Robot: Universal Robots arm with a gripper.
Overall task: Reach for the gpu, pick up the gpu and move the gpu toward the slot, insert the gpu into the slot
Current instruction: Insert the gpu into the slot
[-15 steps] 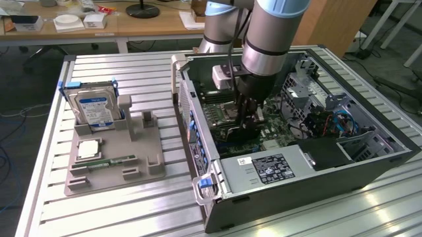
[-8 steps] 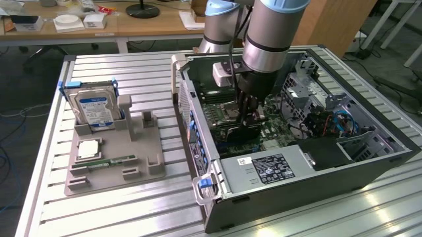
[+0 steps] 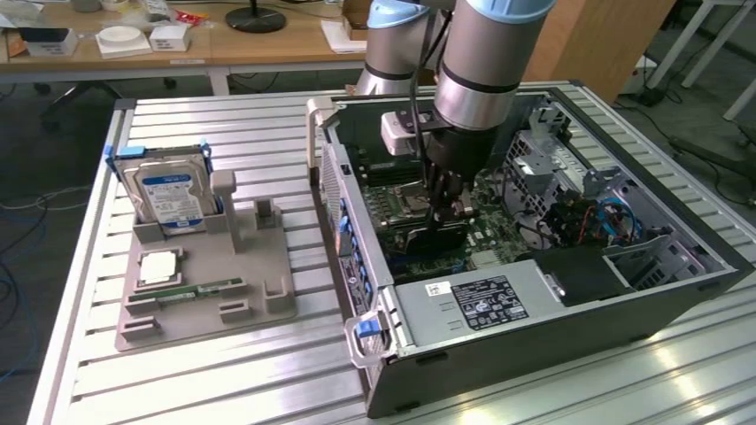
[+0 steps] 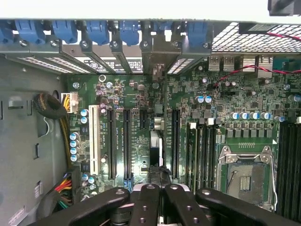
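We have our tool [image 3: 449, 211] shut empty at the gpu [image 3: 435, 237], which stands edge-down inside the open computer case [image 3: 661, 292], just above the green motherboard [image 4: 188, 101]. The card is not in our grip.

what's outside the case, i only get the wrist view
Observer: A grey tray sits at the exterior view's left of the computer case.
Operator: anything in it
Observer: A blue-labelled hard drive stands upright at its far end.
Operator: how's the arm coming in
Observer: Straight down into the open case, with the gripper shut empty at the black gpu over the motherboard.
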